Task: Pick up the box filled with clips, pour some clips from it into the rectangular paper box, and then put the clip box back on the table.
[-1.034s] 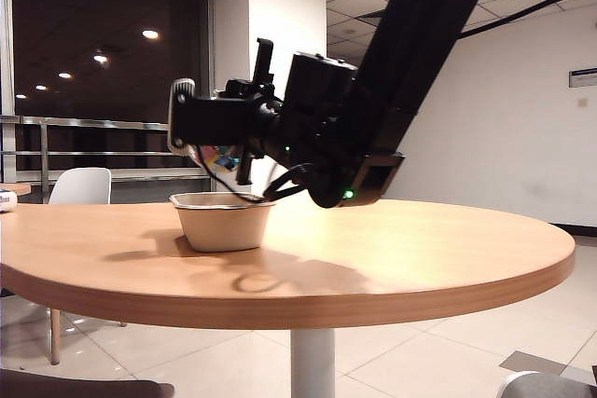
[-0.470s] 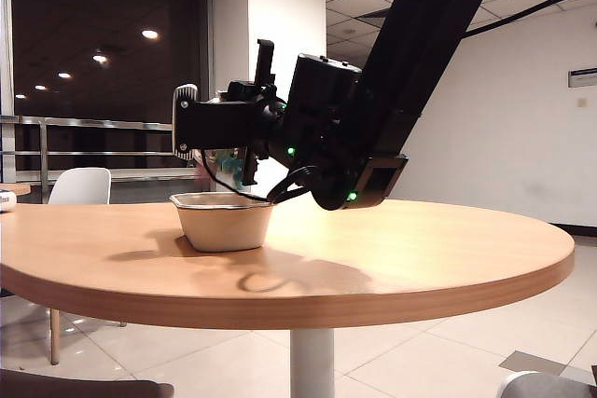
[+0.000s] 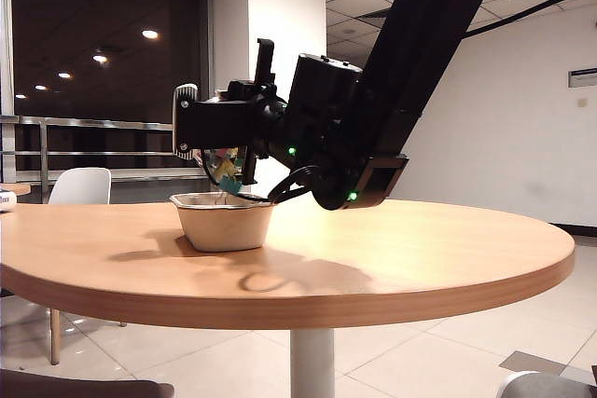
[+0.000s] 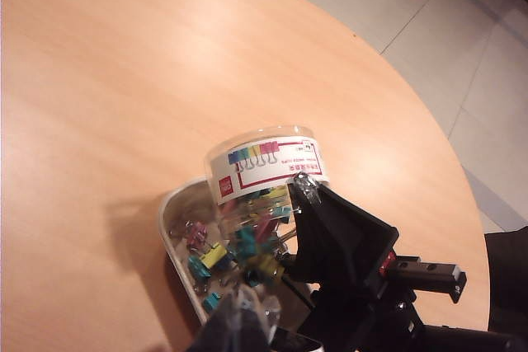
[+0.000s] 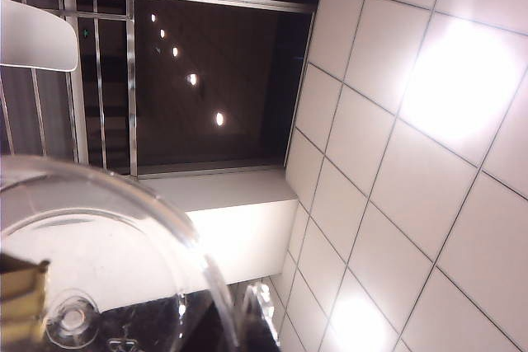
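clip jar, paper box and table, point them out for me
clip jar point(image 4: 268, 161), left wrist view, white label on its side
paper box point(image 3: 224, 227), exterior view, beige front wall
table point(image 3: 420, 249), exterior view, bare wood top

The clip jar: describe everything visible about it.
The clip jar is a short, round, clear plastic tub with a white label showing a row of coloured clips and red print. It is tipped over above the beige paper box, mouth downward, and colourful binder clips are spilling into the box. The right gripper is shut on it, one black finger against its side. The left gripper is not in view.
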`<state>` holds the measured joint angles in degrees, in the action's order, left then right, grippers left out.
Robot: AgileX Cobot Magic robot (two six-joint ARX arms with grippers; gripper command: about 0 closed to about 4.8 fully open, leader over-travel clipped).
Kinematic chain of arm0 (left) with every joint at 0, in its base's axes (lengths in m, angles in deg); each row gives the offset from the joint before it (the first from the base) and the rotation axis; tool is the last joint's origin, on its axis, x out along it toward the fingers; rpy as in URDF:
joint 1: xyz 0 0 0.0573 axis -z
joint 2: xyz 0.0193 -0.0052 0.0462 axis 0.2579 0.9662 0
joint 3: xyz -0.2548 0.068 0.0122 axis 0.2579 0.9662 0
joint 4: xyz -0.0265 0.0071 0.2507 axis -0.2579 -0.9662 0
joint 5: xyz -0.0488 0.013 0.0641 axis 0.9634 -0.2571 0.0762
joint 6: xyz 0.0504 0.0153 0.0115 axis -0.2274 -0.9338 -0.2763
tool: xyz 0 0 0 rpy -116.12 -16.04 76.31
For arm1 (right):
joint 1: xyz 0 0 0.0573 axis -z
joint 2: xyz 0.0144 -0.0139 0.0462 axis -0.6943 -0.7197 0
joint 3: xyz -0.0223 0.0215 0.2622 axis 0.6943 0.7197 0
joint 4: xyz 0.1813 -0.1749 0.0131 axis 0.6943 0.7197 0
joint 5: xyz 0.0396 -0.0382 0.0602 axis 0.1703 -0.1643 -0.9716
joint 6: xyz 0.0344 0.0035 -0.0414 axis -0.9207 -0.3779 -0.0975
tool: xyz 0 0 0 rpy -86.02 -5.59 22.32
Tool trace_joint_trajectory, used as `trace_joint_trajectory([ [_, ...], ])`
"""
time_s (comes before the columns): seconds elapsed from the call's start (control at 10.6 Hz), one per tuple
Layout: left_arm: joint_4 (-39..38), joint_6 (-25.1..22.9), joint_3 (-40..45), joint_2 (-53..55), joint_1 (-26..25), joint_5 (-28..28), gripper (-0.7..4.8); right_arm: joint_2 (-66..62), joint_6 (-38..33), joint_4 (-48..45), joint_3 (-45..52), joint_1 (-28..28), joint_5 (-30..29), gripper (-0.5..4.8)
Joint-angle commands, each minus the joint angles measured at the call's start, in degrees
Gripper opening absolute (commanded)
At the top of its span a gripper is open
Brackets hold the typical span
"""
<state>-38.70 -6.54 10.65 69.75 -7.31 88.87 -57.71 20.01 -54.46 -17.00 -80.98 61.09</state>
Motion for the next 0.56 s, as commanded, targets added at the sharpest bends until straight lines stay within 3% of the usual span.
trace_joint_trajectory([
  [0.09,0.52,-0.24,-0.28,-0.17,-0.02,0.07,-0.06,0.61,-0.13,0.7,-0.09,0.09,-0.57,-0.04],
  [0.56,0.52,-0.22,-0.28,-0.17,-0.02,0.09,-0.06,1.01,-2.47,4.09,-0.09,0.26,-0.46,-0.04],
])
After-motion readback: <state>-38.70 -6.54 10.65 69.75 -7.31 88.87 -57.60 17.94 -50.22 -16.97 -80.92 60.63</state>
